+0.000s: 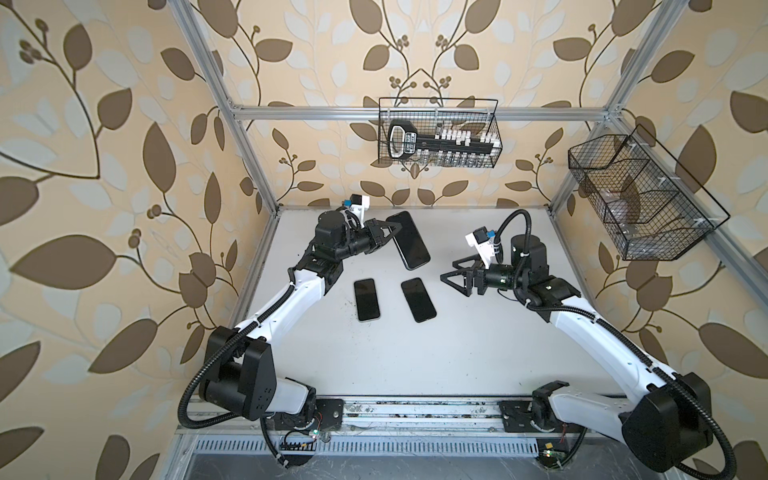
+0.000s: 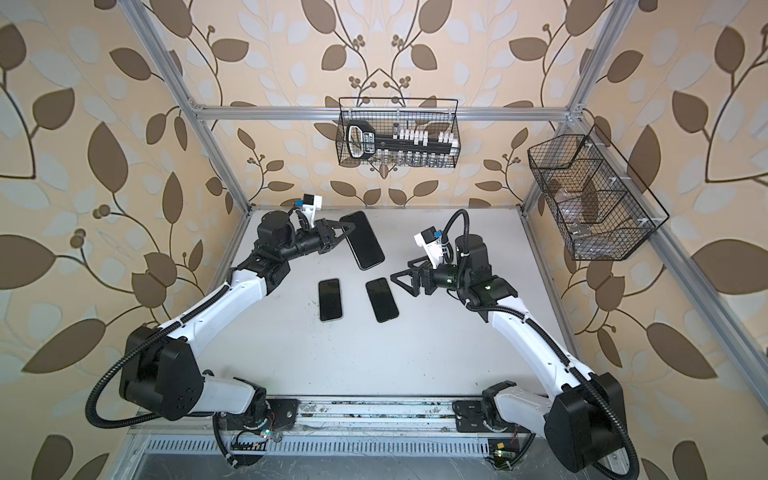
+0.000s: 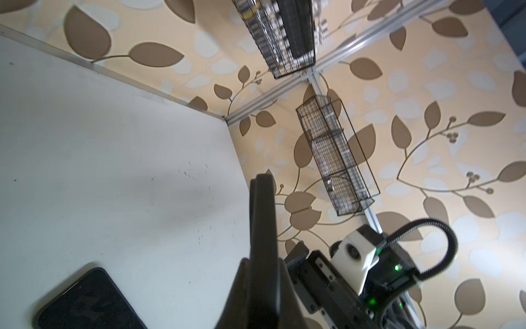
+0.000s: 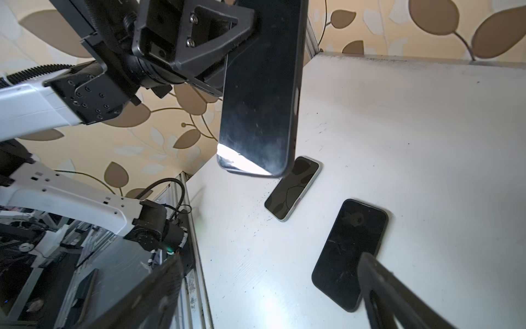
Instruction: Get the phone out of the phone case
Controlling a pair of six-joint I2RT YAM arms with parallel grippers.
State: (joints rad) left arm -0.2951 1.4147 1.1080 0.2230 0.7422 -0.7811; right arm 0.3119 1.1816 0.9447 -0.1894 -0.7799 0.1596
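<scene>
Left hand (image 1: 392, 228) clamped on raised black phone (image 1: 409, 243).
Right hand (image 1: 448, 271) spread apart, empty; two other phones (image 1: 367, 299) (image 1: 418, 300) lie flat on the desk (image 1: 457, 345).

Black phone case (image 1: 409, 240) hanging tilted in air, whether filled unclear. Light-edged phone (image 1: 367, 299) and dark-edged phone (image 1: 418, 300) lying flat on table (image 1: 457, 353), screens up.

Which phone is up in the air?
The big phone at the back, pinched by the left gripper. The two smaller phones lie flat on the table.
</scene>
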